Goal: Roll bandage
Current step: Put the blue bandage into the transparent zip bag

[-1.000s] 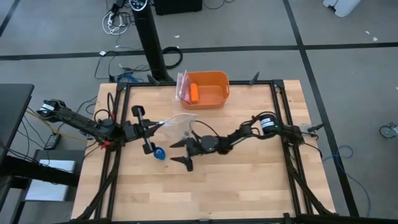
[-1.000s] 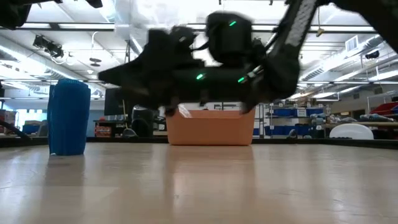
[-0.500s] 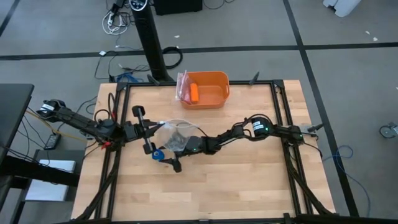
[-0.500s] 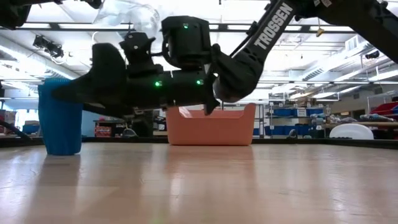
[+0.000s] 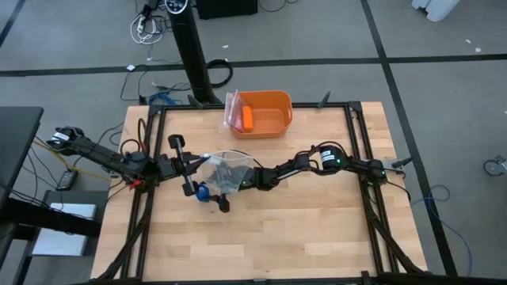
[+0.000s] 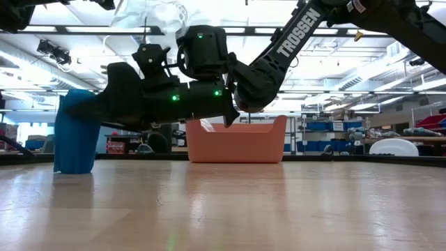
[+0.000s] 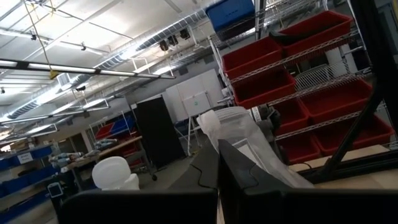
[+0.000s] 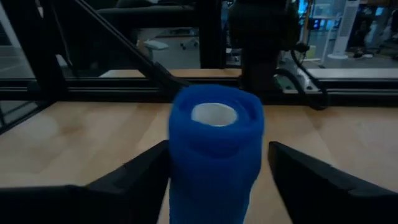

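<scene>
The bandage is a compact bright blue roll (image 5: 201, 191) standing on end on the table; it also shows in the low view (image 6: 75, 132) and the right wrist view (image 8: 214, 149). My right gripper (image 5: 211, 196) is open, reaching low from the table's right, with one finger on either side of the roll (image 8: 217, 158). Whether the fingers touch it, I cannot tell. My left gripper (image 5: 192, 168) is shut on a crinkly clear plastic bag (image 5: 226, 170), just beyond the roll. My left gripper pinches the clear bag's left end (image 7: 245, 155) between its two fingers, coming level from the table's left. The bag stretches away from the fingers toward the right, lifted clear of the table (image 6: 150, 14), above my right arm.
An orange bin (image 5: 279, 119) stands at the table's far edge, holding a small orange cylinder (image 5: 247, 117) and a pinkish bag (image 5: 232, 107). A black frame (image 5: 356, 142) runs around the table. The wooden top in front of the arms is bare.
My right gripper has gone low toward the table's left edge, up to the blue roll, until its open fingers stand on either side of it. My left gripper has kept the clear bag in place.
</scene>
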`<state>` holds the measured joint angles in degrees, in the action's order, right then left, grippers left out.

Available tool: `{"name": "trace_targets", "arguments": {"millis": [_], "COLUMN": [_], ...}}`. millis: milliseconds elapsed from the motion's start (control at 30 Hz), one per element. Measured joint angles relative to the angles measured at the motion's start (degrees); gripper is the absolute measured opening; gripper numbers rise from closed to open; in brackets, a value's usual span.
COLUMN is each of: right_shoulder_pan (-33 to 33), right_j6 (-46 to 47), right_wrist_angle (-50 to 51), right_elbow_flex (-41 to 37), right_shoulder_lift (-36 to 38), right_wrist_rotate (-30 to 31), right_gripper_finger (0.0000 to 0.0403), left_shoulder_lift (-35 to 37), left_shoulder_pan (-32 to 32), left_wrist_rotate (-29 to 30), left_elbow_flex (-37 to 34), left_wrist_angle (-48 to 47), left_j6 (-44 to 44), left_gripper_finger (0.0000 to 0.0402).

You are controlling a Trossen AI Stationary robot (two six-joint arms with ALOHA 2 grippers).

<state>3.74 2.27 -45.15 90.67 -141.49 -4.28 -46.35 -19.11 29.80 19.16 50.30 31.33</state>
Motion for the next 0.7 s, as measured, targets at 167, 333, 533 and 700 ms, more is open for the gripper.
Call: {"name": "trace_targets", "arguments": {"millis": [167,333,533,700], "right_shoulder_pan": [0.0,0.0,1.2,6.1], "right_j6": [-1.9,-2.7,0.7,1.1], "right_wrist_angle": [-0.9,-3.1,-0.5,8.1], "right_elbow_flex": [0.0,0.0,0.0,0.0], "right_shoulder_lift": [0.0,0.0,0.1,2.5], "right_wrist_rotate": [0.2,-2.5,-6.4,-8.3], "right_gripper_finger": [0.0132,0.0042,0.0042,0.0042], "left_shoulder_lift": [0.0,0.0,0.0,0.0], "left_shoulder_pan": [0.0,0.0,0.0,0.0], "left_wrist_rotate": [0.0,0.0,0.7,3.0], "left_elbow_flex": [0.0,0.0,0.0,0.0], "left_wrist_angle": [0.0,0.0,0.0,-0.8], "left_j6": [0.0,0.0,0.2,1.5], "left_gripper_finger": [0.0001,0.0002,0.0002,0.0002]}}
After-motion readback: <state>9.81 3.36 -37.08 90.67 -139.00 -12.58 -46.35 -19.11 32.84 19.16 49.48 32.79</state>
